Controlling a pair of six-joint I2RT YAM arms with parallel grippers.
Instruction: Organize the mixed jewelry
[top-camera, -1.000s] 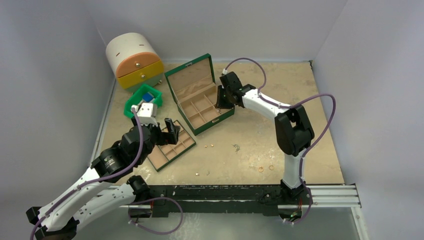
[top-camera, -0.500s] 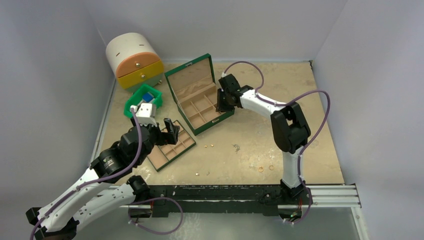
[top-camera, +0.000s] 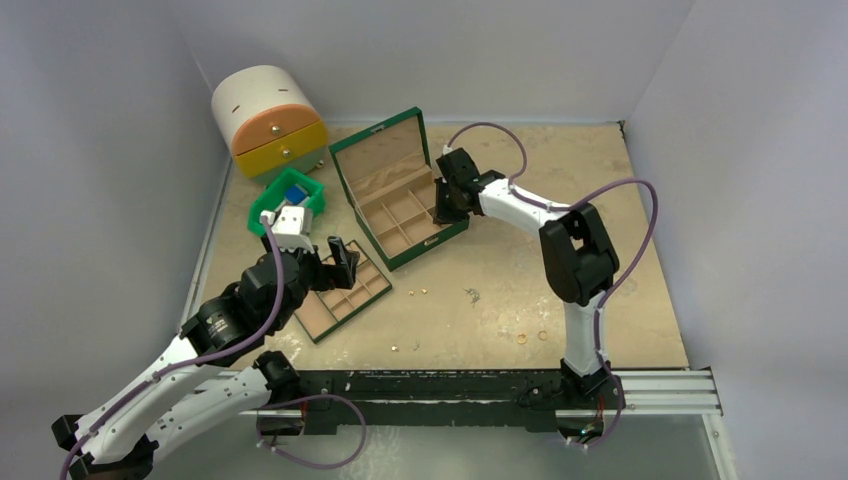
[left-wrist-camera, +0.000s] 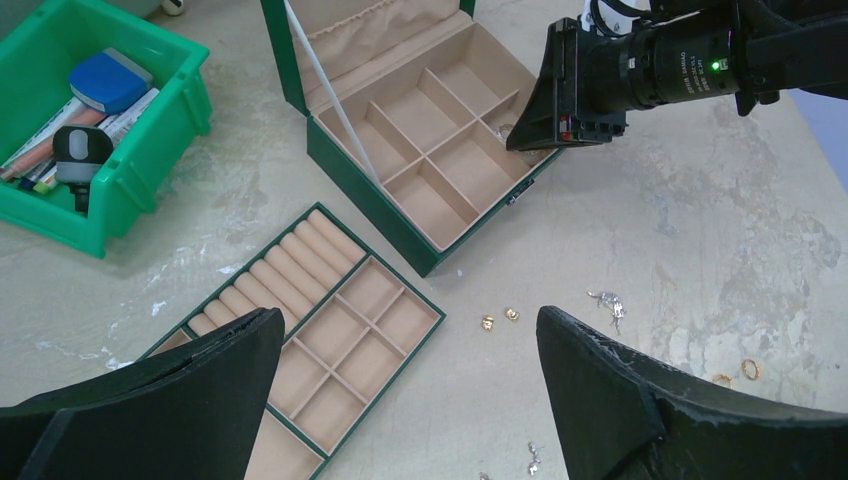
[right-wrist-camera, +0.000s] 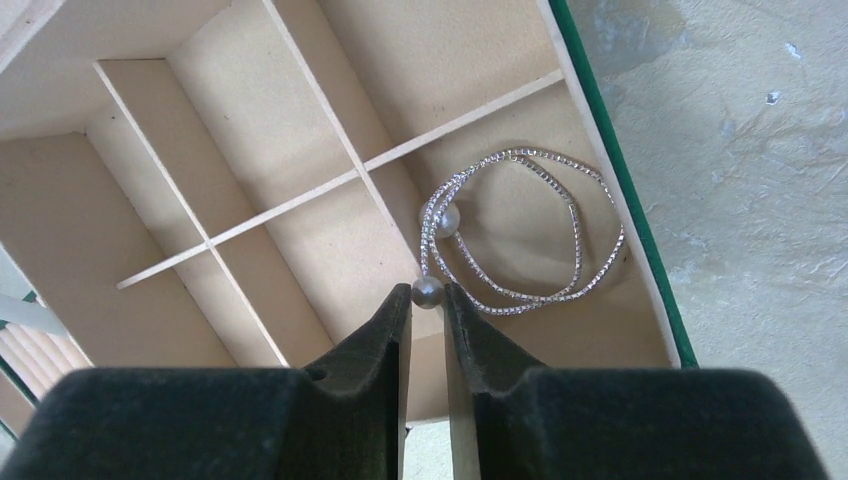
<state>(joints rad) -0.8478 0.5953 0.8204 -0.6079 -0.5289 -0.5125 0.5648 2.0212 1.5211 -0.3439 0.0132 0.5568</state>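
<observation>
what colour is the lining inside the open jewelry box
Beige, inside a dark green shell; the jewelry box shows best in the left wrist view.

The left arm (top-camera: 165, 370) and the right arm (top-camera: 520, 207) were made of white tubes with chunky black joints, and a thin purple cable (top-camera: 487, 125) ran along each one. The left gripper (left-wrist-camera: 408, 320) had two wide black fingers (left-wrist-camera: 640, 410) with a mostly smooth, matte look. The right arm's black wrist joint (left-wrist-camera: 670, 75) had tiny white writing and a little green light (left-wrist-camera: 715, 65).

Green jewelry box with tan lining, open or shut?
Open: the green box has its lid raised, compartments exposed, a thin silver chain inside one.
</observation>
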